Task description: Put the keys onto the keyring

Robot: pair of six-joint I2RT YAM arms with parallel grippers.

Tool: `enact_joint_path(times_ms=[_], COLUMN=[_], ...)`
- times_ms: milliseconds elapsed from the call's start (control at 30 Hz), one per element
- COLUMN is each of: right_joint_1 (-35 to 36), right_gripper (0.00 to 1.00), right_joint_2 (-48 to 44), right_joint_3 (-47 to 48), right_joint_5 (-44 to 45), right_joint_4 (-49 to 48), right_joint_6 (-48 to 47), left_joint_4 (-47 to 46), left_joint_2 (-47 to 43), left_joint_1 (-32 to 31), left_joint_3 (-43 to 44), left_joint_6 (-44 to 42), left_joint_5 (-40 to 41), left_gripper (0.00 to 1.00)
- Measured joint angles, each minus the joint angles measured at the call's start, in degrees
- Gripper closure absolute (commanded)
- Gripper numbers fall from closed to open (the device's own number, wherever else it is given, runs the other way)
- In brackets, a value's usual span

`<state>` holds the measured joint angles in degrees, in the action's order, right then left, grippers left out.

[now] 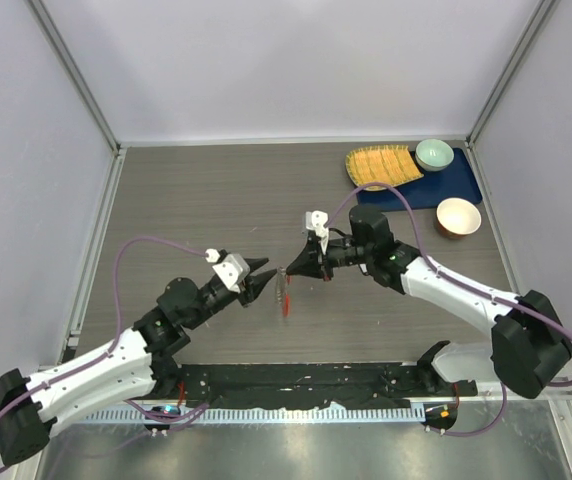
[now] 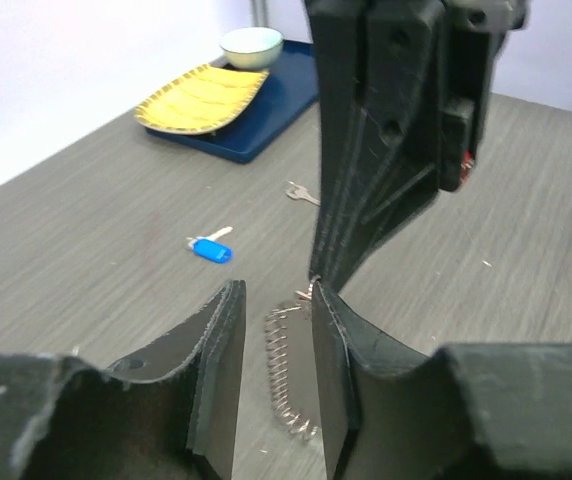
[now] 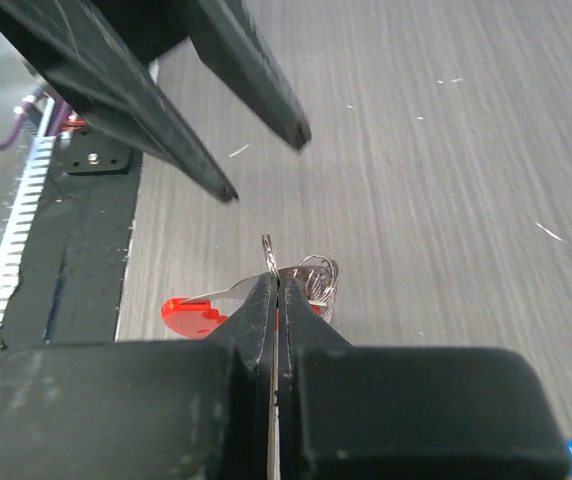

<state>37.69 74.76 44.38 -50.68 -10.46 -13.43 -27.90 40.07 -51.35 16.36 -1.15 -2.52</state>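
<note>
The keyring (image 3: pixel 267 250) is a thin metal ring with a silvery coil (image 3: pixel 318 280) and a red fob (image 3: pixel 191 315). My right gripper (image 3: pixel 274 278) is shut on the ring's edge, high above the table. The left gripper (image 2: pixel 274 290) faces it with its jaws open. The coil (image 2: pixel 288 370) runs down the gap between them without being pinched. From above, both grippers (image 1: pixel 266 280) (image 1: pixel 286 270) meet at mid-table over the fob (image 1: pixel 286 305). A blue-headed key (image 2: pixel 209 247) and a plain silver key (image 2: pixel 301 192) lie loose on the table beyond.
At the back right a dark blue mat (image 1: pixel 444 188) carries a yellow ribbed plate (image 1: pixel 381 163) and a pale green bowl (image 1: pixel 434 154). An orange-rimmed bowl (image 1: pixel 458 216) stands beside it. A black strip (image 1: pixel 296 385) runs along the near edge.
</note>
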Motion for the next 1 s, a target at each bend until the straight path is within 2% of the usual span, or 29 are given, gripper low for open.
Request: enact_joint_path(times_ms=[267,567,767,1000], right_joint_1=[3.19,8.09,10.08,11.58], right_gripper=[0.99,0.99,0.99,0.99], right_joint_2=[-3.21,-3.82,-4.81,-5.99], right_joint_3=[4.02,5.77,5.79,5.79], right_joint_5=[10.62,20.09,23.17,24.17], right_joint_4=[10.8,19.08,20.83,20.96], right_joint_6=[-9.22,-16.52,-18.49,-19.5], left_joint_4=[17.2,30.49,33.2,29.94], left_joint_2=[0.22,6.99,8.61,9.01], left_joint_1=[0.04,0.04,0.04,0.04], left_joint_3=[11.67,18.75,19.56,17.9], left_joint_6=[-2.78,-9.05,-12.0,-12.94], left_joint_5=[3.5,-2.54,-7.63,-12.15], left_gripper=[0.57,0.58,0.61,0.69])
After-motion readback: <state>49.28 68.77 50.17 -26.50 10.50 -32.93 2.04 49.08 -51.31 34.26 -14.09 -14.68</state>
